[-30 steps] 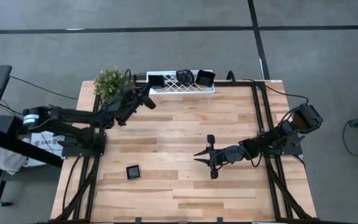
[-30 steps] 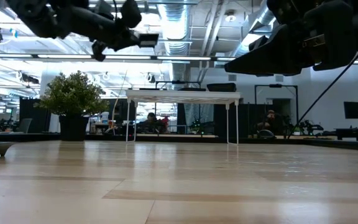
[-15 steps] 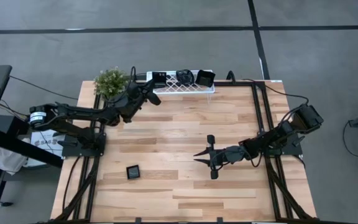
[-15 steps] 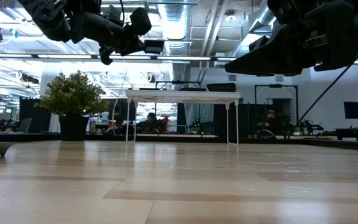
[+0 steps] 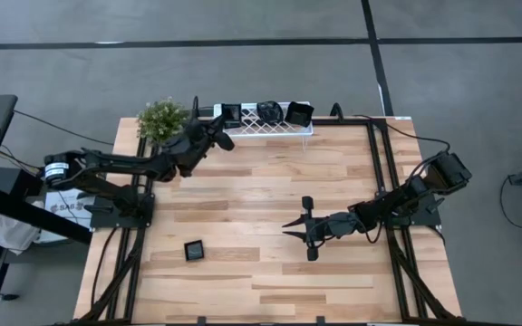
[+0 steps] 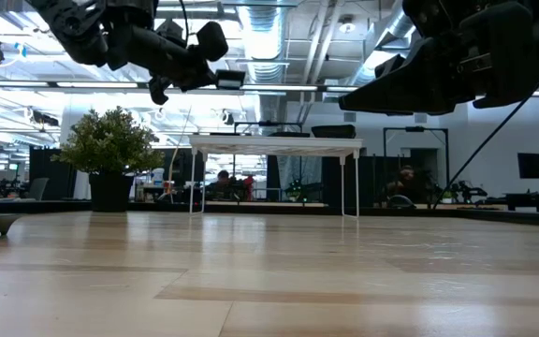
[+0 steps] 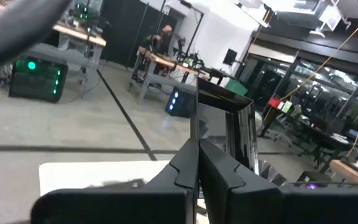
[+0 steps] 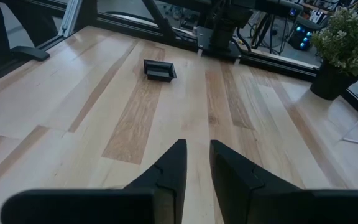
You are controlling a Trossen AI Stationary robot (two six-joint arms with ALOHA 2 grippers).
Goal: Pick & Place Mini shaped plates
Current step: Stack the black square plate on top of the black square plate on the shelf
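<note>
Where the wooden table [image 5: 261, 181] meets its far edge: white lattice rack [image 5: 254, 129], bearing mini shaped plates [image 5: 268, 111] (two visible, both black). Left gripper [image 5: 225, 139] raised beside the rack's left end, fingers clamped on a square black plate [image 7: 232, 127]. Right gripper [image 5: 294, 225] mid-table, fingers slightly parted, holding nothing. Lone square plate [image 5: 193, 250] flat on the near-left boards. Potted plant [image 5: 159, 119] at far-left corner.

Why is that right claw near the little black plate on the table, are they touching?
Apart. The high view shows bare wood between the right claw and the square plate.
</note>
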